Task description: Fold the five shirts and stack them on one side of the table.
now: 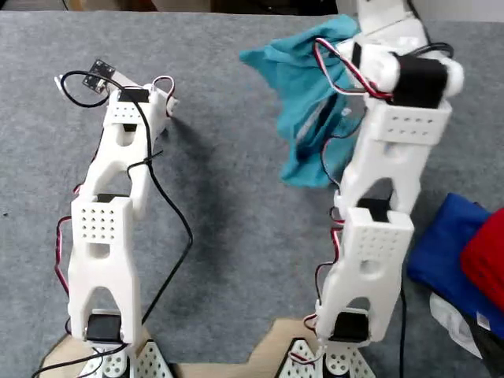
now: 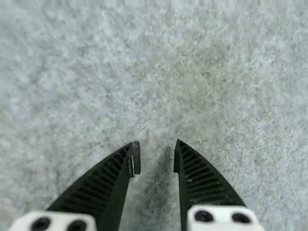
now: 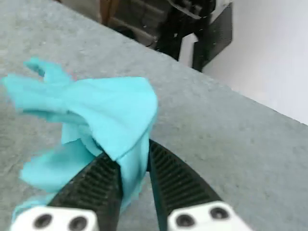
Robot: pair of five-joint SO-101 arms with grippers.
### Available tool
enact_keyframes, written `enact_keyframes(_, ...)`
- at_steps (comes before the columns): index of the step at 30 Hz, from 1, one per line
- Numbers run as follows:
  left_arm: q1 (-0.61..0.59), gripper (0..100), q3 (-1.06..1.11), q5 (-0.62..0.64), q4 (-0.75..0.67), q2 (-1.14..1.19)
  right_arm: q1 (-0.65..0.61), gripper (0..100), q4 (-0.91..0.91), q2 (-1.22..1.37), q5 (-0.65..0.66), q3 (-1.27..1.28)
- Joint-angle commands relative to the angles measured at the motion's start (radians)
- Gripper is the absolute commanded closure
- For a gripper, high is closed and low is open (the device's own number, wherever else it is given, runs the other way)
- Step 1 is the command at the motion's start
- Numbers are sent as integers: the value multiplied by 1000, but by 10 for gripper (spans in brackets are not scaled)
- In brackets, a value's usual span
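A grey, felt-like cover lay over the whole table (image 1: 228, 236). A tan board (image 1: 268, 350) sat at its near edge, where the white left arm (image 1: 98, 236) and the white right arm (image 1: 378, 236) were mounted. Past the far edge, the right wrist view showed a white wall (image 3: 269, 53) with some dark equipment (image 3: 192, 24) standing in front of it.

A crumpled teal cloth shirt (image 1: 303, 94) hung in a bunch near the far edge, right of the middle. Its loose folds spread out and drooped toward the cover, and whether they touched it could not be told. The right pincer (image 3: 132, 159) was clamped on a fold of the teal shirt, its ribbed black fingers pressing the cloth from both sides. The left pincer (image 2: 156, 156) sat low over bare cover toward the far left corner, its fingers parted by a narrow gap with nothing between them.

At the right edge, toward the near corner, a folded dark blue cloth shirt (image 1: 445, 244) lay flat. A red cloth shirt (image 1: 484, 256) overlapped it at the very margin. Just beside them, closer to the near edge, was a white crumpled item (image 1: 453, 315); it could not be told whether this was a shirt.

Three coloured shirts could be counted, one teal, one blue and one red, along with one white item, two arms and two pincers.
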Motion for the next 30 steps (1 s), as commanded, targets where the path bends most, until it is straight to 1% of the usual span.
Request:
enact_keyframes(1, 29, 871, -63, 0, -14, -15, 62, 995, 9, -81, 0, -42)
enact_keyframes(6, 107, 868, -74, 0, -20, -25, 111, 995, -17, -24, 2, -50)
enact_keyframes(8, 133, 868, -135, 0, -5, -25, 105, 995, -18, -12, 2, -50)
enact_keyframes(11, 138, 868, -245, 0, 78, -19, 73, 995, -5, -12, 2, -51)
enact_keyframes(13, 109, 868, -302, 0, 115, -16, 41, 995, 5, -16, 2, -50)
enact_keyframes(16, 2, 868, -364, 0, 161, -24, -38, 995, 15, -45, -6, -41)
enact_keyframes(19, -160, 868, -468, 0, 252, -25, -156, 995, 15, -82, -6, -41)
enact_keyframes(20, -216, 868, -520, -17, 302, -25, -205, 995, 17, -101, -9, -39)
enact_keyframes(23, -353, 871, -686, -189, 431, -16, -357, 995, 17, -147, -94, 47)
enact_keyframes(24, -396, 871, -726, -218, 468, -15, -400, 995, 17, -168, -106, 82)
enact_keyframes(30, -621, 868, -825, -229, 631, -16, -636, 995, 14, -374, -164, 257)
